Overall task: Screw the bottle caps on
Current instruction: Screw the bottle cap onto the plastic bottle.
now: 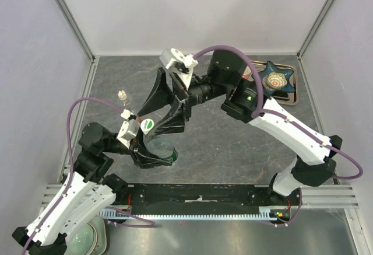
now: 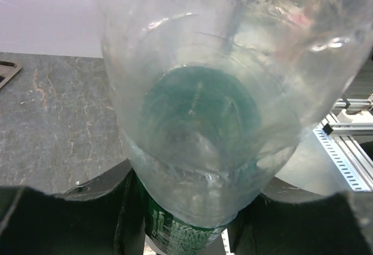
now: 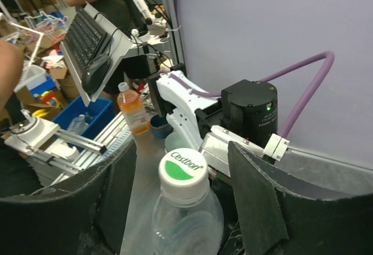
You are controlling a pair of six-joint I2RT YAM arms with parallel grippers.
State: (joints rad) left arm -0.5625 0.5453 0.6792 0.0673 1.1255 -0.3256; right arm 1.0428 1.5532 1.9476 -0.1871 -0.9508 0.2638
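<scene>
As left gripper (image 1: 152, 153) holds one bottle (image 3: 186, 223), one cap (image 3: 183, 173) tops it

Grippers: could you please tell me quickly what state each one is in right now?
Left gripper: closed on the clear bottle.
Right gripper: open, jaws either side of the bottle's white cap, not touching.

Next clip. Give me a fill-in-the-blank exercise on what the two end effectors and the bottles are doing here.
1. The left end effector grips the clear bottle with the ____ label.
2. The right end effector is ____, with one finger on either side of the cap.
3. The background bottle in the right wrist view holds ____ drink.
Missing words: green; open; orange.
</scene>
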